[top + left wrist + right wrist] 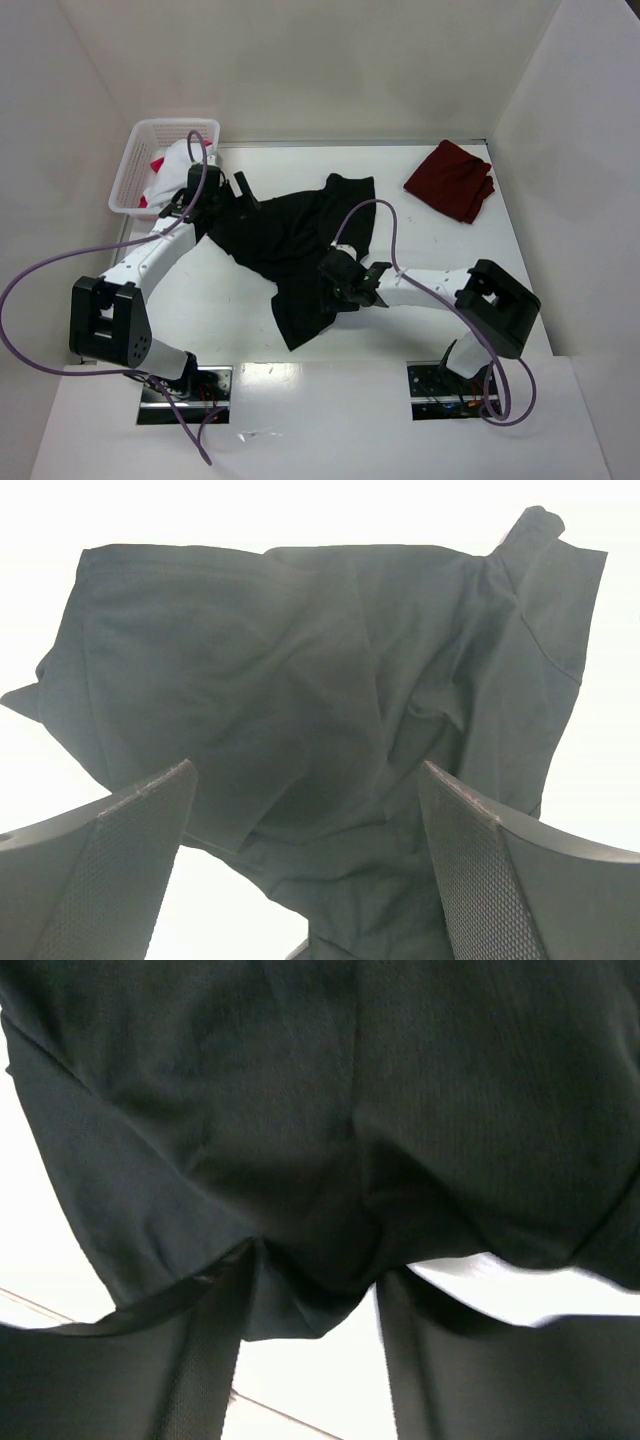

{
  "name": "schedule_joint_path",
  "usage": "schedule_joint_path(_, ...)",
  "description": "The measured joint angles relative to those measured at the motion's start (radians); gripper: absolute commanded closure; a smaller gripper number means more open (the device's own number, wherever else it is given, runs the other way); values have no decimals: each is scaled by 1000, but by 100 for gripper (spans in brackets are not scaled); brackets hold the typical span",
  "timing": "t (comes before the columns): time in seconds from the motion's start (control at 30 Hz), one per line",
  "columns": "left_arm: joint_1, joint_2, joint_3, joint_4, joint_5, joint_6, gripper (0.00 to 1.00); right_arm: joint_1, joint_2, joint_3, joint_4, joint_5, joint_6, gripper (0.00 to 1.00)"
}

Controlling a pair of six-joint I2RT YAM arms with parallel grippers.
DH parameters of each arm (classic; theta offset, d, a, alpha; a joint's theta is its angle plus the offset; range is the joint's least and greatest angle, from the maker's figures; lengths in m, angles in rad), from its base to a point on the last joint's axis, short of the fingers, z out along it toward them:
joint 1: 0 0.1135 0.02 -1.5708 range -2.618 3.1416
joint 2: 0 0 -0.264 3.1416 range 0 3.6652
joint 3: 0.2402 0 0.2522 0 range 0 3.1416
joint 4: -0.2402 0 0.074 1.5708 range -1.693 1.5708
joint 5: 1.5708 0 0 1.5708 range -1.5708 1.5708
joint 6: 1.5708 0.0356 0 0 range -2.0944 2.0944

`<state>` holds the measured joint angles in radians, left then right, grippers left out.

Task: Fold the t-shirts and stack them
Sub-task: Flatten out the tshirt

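Black t-shirt (290, 240) lies crumpled at the centre of the table (430, 235). Left gripper (307, 775) hovers above it, jaws spread wide. Right gripper (315, 1270) has its jaws apart with a fold of the shirt's edge between them. Maroon t-shirt (450, 180) lies far right.

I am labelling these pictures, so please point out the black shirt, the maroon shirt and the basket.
black shirt (285, 240): top view, its middle.
maroon shirt (452, 180): top view, its middle.
basket (130, 168): top view, left wall.
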<state>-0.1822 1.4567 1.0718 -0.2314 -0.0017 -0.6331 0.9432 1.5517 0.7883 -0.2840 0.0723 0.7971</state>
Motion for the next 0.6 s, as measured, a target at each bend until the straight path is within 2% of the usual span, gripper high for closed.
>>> schedule_joint_path(0.03, 0, 0, -2, 0, 0, 0, 1, 0, 14, 9, 4, 2, -4, 59)
schedule_joint_path(0.13, 1, 0, -11, 1, 0, 0, 1, 3, 54, 36, 9, 5, -8, 79)
schedule_joint_path(0.17, 2, 0, -16, 1, 0, 0, 1, 3, 63, 45, 8, 10, -6, 93)
schedule_joint_path(0.2, 2, 0, -23, 1, 0, -1, 1, 4, 69, 47, 10, 17, -4, 97)
schedule_joint_path(0.27, 3, 0, -41, 7, 0, -5, 1, 6, 68, 48, 5, 34, 20, 100)
schedule_joint_path(0.37, 3, -2, -87, 11, -1, -27, 1, 11, 26, 48, -37, 84, 50, 100)
schedule_joint_path(0.6, 3, -57, -219, 27, -45, -106, 1, -64, -278, 60, -125, 162, 85, 100)
